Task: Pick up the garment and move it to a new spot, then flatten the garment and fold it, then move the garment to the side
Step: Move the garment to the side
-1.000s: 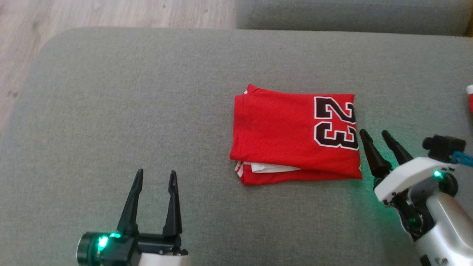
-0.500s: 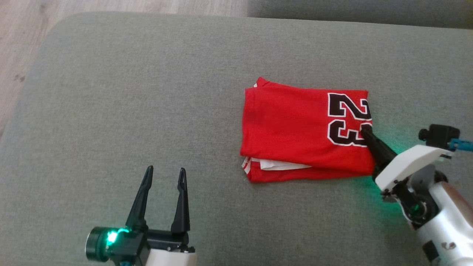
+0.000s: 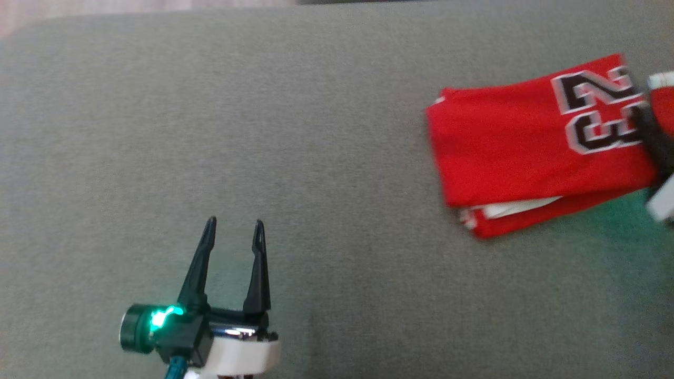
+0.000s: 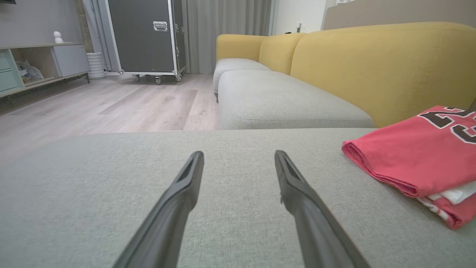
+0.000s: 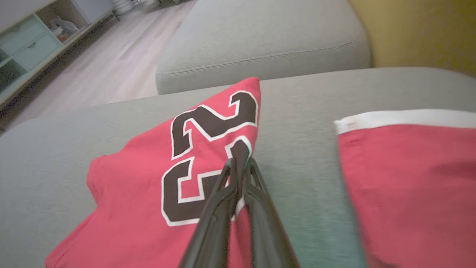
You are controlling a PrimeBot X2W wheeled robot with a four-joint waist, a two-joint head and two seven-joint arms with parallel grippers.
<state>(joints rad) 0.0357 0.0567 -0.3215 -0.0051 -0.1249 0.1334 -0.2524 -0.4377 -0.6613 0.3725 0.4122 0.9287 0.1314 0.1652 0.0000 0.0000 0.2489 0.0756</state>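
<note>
Gripping now, with the right pincer (image 5: 241, 160), the numbered edge of the folded red garment (image 3: 526, 142); stood open just beside it a second ago. Pinches perhaps only the upper layers (lower folds trail left of the tips, on the sofa cushion (image 3: 263, 131)). Could unfold if dragged, or snag the second red garment (image 5: 409, 178) just right of the tips. Holds the left pincer (image 3: 234, 229) spread, empty, well apart.
</note>
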